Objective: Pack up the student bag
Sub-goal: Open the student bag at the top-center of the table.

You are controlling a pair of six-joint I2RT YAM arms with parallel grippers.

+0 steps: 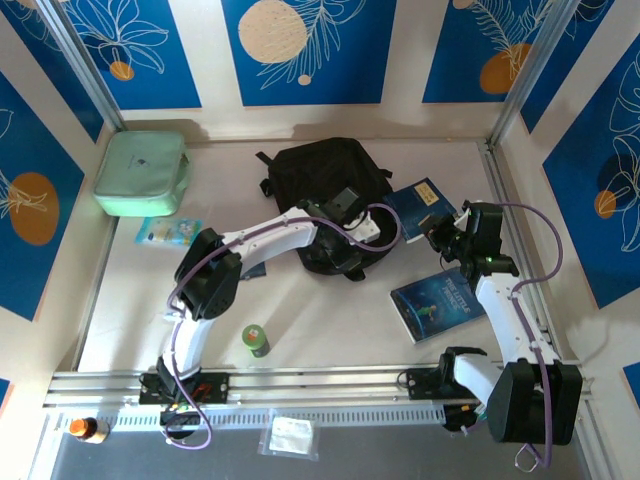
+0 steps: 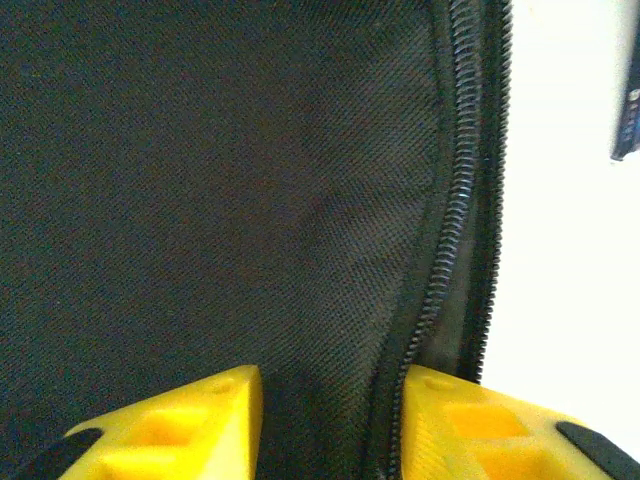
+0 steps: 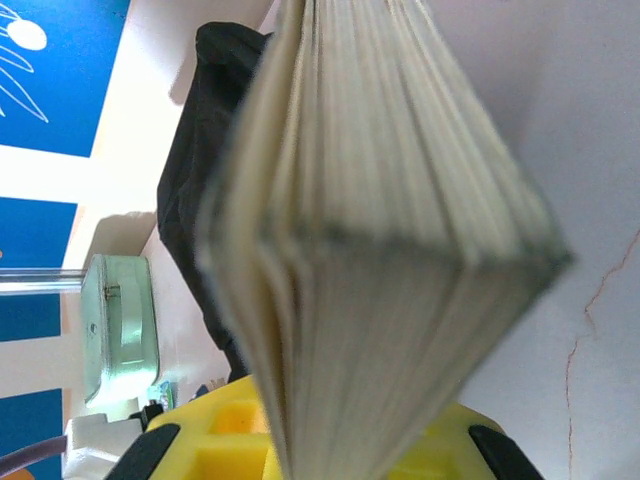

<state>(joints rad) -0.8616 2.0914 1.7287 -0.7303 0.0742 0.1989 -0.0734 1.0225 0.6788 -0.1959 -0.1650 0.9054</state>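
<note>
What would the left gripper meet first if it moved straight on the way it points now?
The large black soft fabric backpack: its woven cloth lies directly ahead of the left gripper, between the yellow fingers, beside the zipper. It looks very near, though depth is unclear.

**A:** Can anything be read here?

**B:** One thing. A blue book (image 1: 438, 300) lies to the right of the student bag (image 1: 325, 175), on its near side. White capitals on its cover read "THE LITTLE". The word below them is too small to be sure of.

**A:** And the dark blue book (image 1: 420, 203) just beside the bag's right edge?

**B:** There is pale lettering on the cover, but it is not legible.

**A:** The flat packet (image 1: 168, 232) left of the bag?

**B:** It is printed, but only patches of colour come through. The label on the green bottle (image 1: 255, 340) in front of the bag is no clearer. The mint case (image 1: 143, 172), far to the bag's left, has a small dark mark on its lid and no letters I can make out.
</note>
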